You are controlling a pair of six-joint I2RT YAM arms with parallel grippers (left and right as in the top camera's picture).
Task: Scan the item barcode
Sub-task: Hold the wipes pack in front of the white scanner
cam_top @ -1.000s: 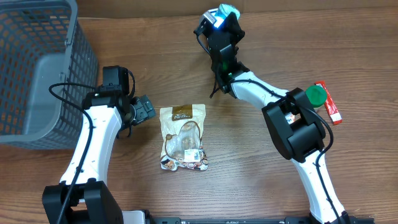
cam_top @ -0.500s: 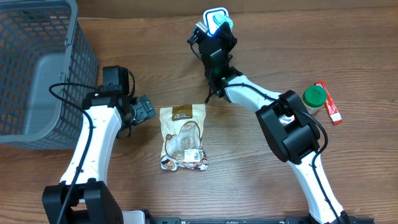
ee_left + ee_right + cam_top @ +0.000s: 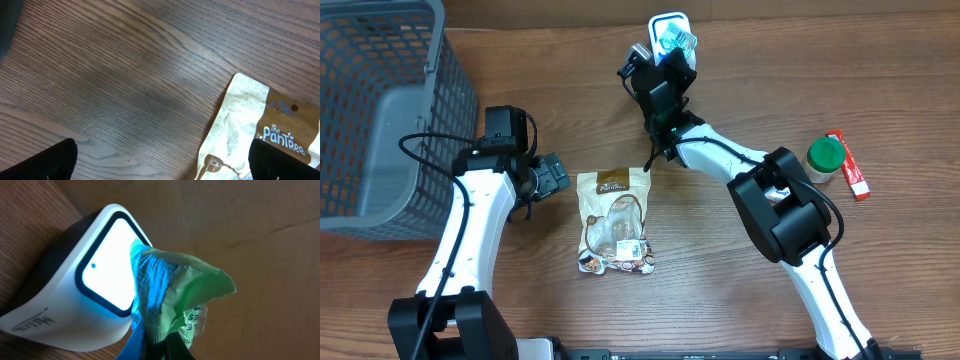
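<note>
The tan bag just by the left gripper says "The PanTree" in white. The scanner has a little logo.

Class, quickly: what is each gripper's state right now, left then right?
Left gripper: open, holding nothing.
Right gripper: shut on the green packet, at the scanner.

A: What carries everything?

B: A brown wooden table. A grey mesh basket sits upper left, and a white scanner at top centre.

A: And the rest?

B: A tan pouch lies flat mid-frame. At right, a green-lidded jar stands just beside a red pack.
</note>
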